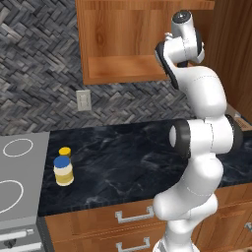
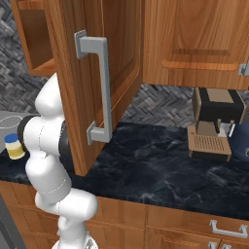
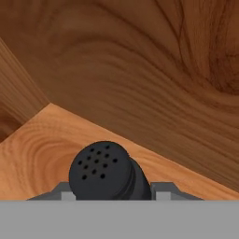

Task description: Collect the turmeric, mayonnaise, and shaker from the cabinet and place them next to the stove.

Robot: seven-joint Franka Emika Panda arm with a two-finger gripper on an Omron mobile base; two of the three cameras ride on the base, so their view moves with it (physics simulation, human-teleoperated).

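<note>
The shaker (image 3: 108, 172), dark with a perforated top, stands on the cabinet shelf (image 3: 42, 144) right between my fingertips. My gripper (image 3: 112, 193) is shut on it, one finger pressing each side. In the left base view my arm reaches up into the reddish-brown cabinet (image 1: 118, 44), and the hand is hidden inside. The mayonnaise (image 1: 63, 171), a cream jar with a blue lid, stands on the black counter beside the stove (image 1: 17, 172). The yellow-lidded turmeric (image 1: 64, 152) stands just behind it. The mayonnaise (image 2: 14, 146) also shows at the left of the right base view.
The open cabinet door (image 2: 97, 73) with its grey handle hangs out over the counter beside my arm. A coffee machine (image 2: 214, 124) stands at the right on the counter (image 1: 133, 157). A wall socket (image 1: 83, 100) sits on the backsplash. Drawers run below the counter edge.
</note>
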